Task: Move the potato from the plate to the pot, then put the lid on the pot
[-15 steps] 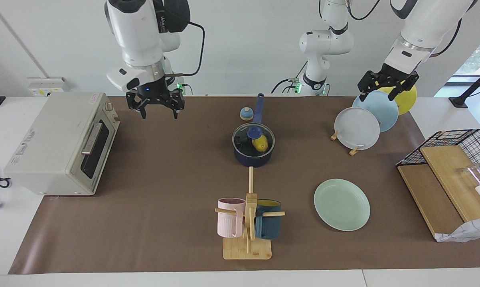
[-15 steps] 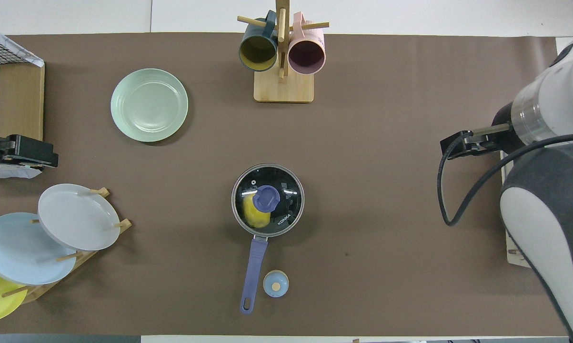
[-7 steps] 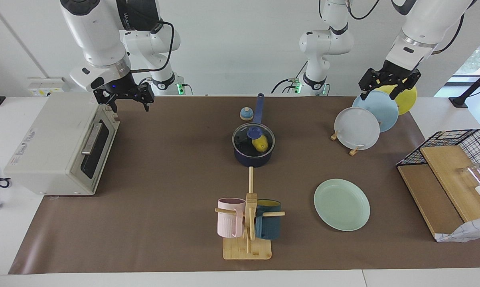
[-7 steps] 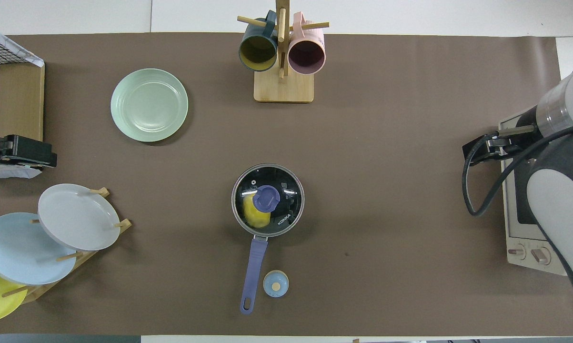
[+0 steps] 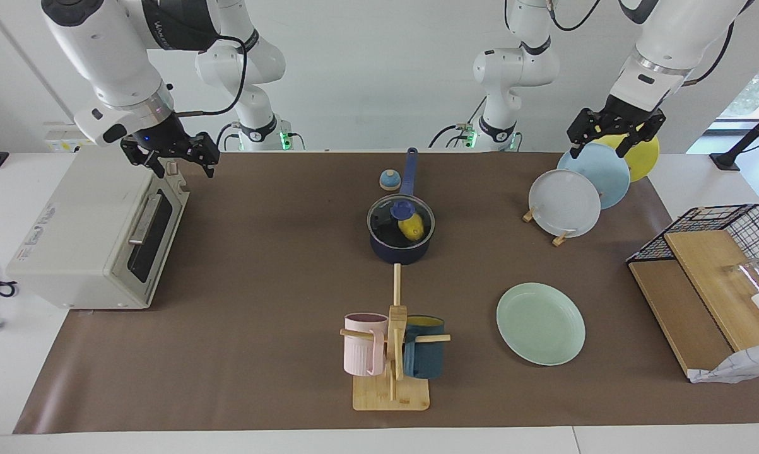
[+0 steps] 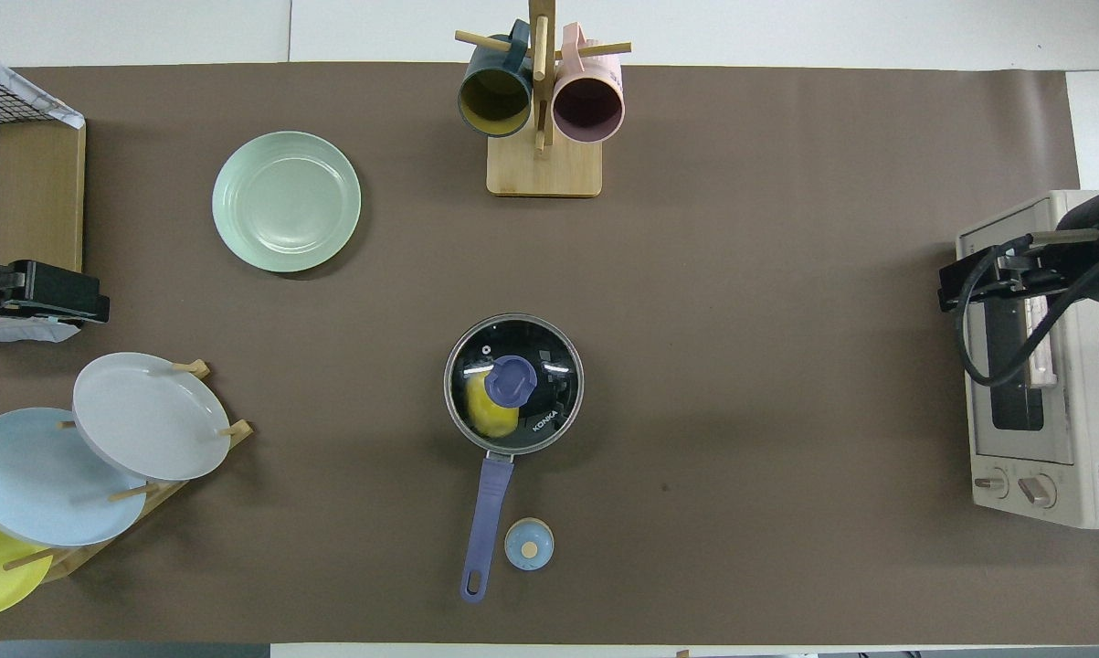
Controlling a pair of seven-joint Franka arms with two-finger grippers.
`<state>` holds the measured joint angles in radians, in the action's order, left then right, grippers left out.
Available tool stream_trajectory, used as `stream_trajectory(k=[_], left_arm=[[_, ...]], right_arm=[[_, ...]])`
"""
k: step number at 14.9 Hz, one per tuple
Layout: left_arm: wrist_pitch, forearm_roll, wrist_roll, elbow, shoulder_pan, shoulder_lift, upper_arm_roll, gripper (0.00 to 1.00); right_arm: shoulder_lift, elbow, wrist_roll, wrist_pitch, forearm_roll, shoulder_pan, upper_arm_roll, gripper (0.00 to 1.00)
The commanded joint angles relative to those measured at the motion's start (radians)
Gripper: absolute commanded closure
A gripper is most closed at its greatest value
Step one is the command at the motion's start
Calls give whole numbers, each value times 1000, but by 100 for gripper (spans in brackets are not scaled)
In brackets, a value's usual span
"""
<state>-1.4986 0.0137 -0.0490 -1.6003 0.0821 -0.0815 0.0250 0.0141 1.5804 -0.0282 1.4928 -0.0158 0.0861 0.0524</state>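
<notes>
- The right gripper (image 5: 171, 161) hangs above the upper corner of the boxy cream toaster oven (image 5: 95, 230) at the right arm's end of the counter (image 5: 259, 284); its black fingers are spread apart and hold nothing.
- The wooden mug stand (image 5: 392, 353), carrying a ribbed pink mug (image 5: 363, 343) and a dark teal mug (image 5: 424, 356), sits farther from the robots than the pot.
- The small dark navy-blue saucepan, the pot (image 5: 400, 243), stands mid-counter with its long blue handle pointing toward the robots.
- The round clear glass lid (image 6: 513, 384) with a blue knob sits on the pot's rim, and the bright-yellow oval potato (image 5: 412, 227) shows through the glass, inside the pot.
- A small blue-and-tan dome-shaped bell (image 5: 389, 180) rests just beside the handle.
- The round pale mint-green plate (image 5: 541, 323) lies bare, farther from the robots than the pot, toward the left arm's end.
- The left gripper (image 5: 614, 135) is over the upright grey, light-blue and yellow plates on their wooden rack (image 5: 581, 186), fingers parted and empty.
</notes>
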Motion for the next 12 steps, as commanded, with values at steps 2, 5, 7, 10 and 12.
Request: stream_trajectory(k=[2,5,7,10,12], left_arm=[[28,11,-12,-7,-12,-18,10,0],[28,11,-12,-7,-12,-18,10,0],[28,11,-12,-7,-12,-18,10,0],[28,11,-12,-7,-12,-18,10,0],[26,11,-12,-7,-12,-17,10,0]], right_arm=[[-16,1,21,-19,20,-42,-32,0],[-14,0,27,-26,22,-40,-23,0],[-17,-10,40,-43,25,-37,1,0],[-19,-3,48,-31,25,-42,7,0],[-20,3,50,-31,23,-46,3,0]])
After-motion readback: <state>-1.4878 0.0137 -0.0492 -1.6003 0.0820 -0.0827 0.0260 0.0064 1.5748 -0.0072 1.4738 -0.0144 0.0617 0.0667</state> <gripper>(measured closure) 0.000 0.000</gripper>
